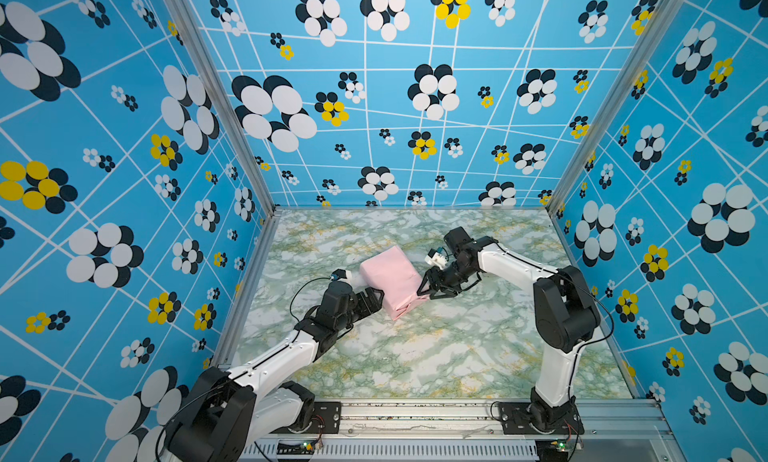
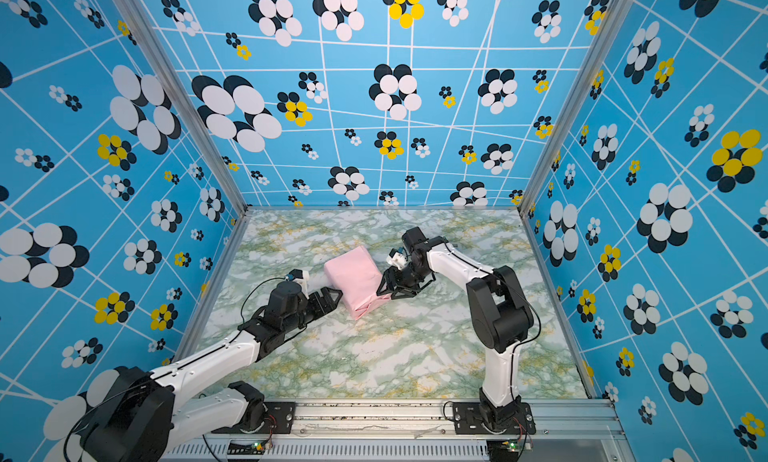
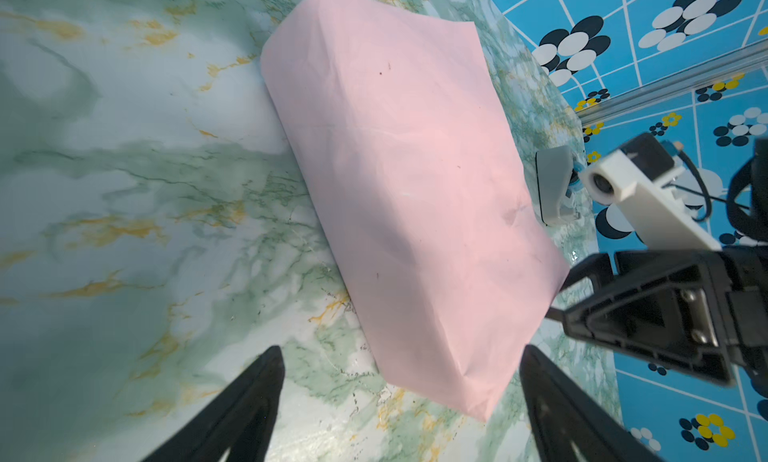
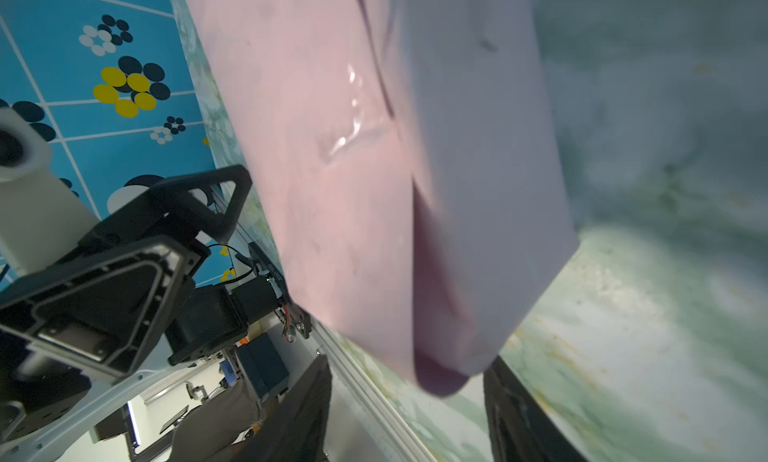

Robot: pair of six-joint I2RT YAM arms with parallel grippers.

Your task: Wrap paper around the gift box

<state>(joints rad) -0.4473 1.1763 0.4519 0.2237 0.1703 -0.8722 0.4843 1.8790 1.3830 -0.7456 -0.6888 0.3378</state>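
Observation:
The paper (image 1: 390, 279) (image 2: 353, 277) is wrapped pale pink side out around a block in the middle of the table, so the gift box is hidden inside. My left gripper (image 1: 376, 296) (image 2: 334, 298) (image 3: 401, 352) is open at the parcel's near left corner, one finger on each side of that corner without pinching it. My right gripper (image 1: 424, 289) (image 2: 384, 289) (image 4: 409, 362) is open at the parcel's right end. A folded end flap (image 4: 478, 190), its lilac inside showing, hangs between its fingers. A glossy strip of tape (image 4: 353, 119) lies on the paper (image 4: 316, 198).
A small white-grey tape dispenser (image 3: 552, 186) stands on the marble table (image 1: 436, 348) just beyond the parcel's far side, by the right arm's wrist camera (image 3: 615, 177). Patterned blue walls close off three sides, and an aluminium rail (image 1: 415, 414) runs along the front edge.

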